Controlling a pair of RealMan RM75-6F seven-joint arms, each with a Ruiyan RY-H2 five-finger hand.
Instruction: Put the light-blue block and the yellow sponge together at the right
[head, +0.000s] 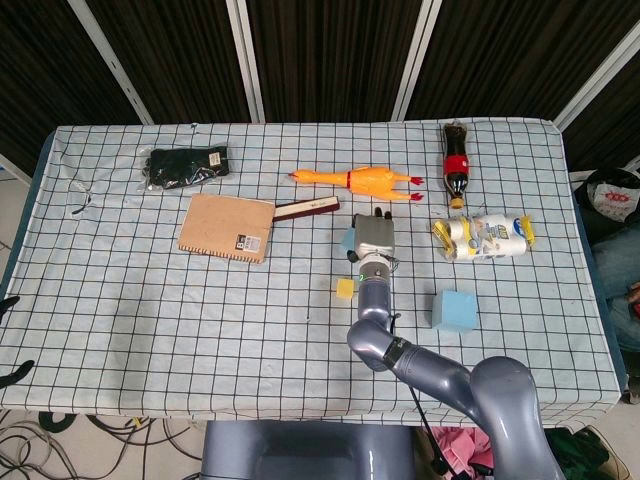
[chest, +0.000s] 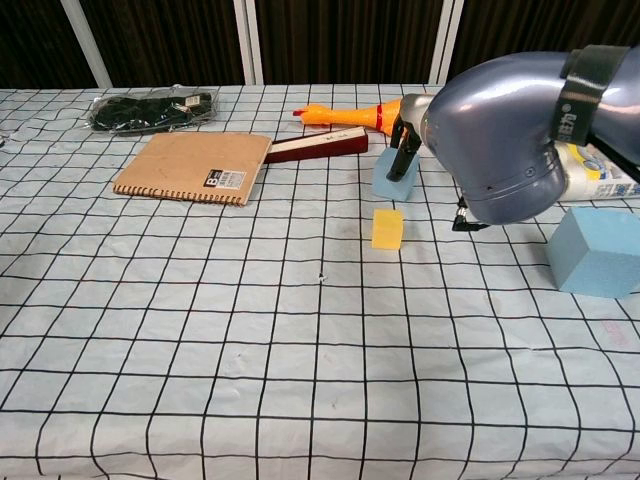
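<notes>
1. Right hand (head: 374, 238) is reached out over the small light-blue block (chest: 395, 178), fingers coming down at its near side in the chest view; whether they grip it or only touch it I cannot tell, since the arm hides them.
2. Judging by that reach, the block is the first thing to be carried rightward.
3. Yellow sponge (chest: 387, 228) sits just in front of the block, near but apart, untouched on the checked tablecloth (chest: 250, 350).
4. A larger blue block (head: 454, 310) lies further right, likely marking the side where the pair should end.
5. Left hand is barely in view, at the left edge of the head view.
6. Further out lie a rubber chicken (head: 365, 181), cola bottle (head: 456, 160), notebook (head: 227, 227) and wrapped pack (head: 485, 236).
</notes>
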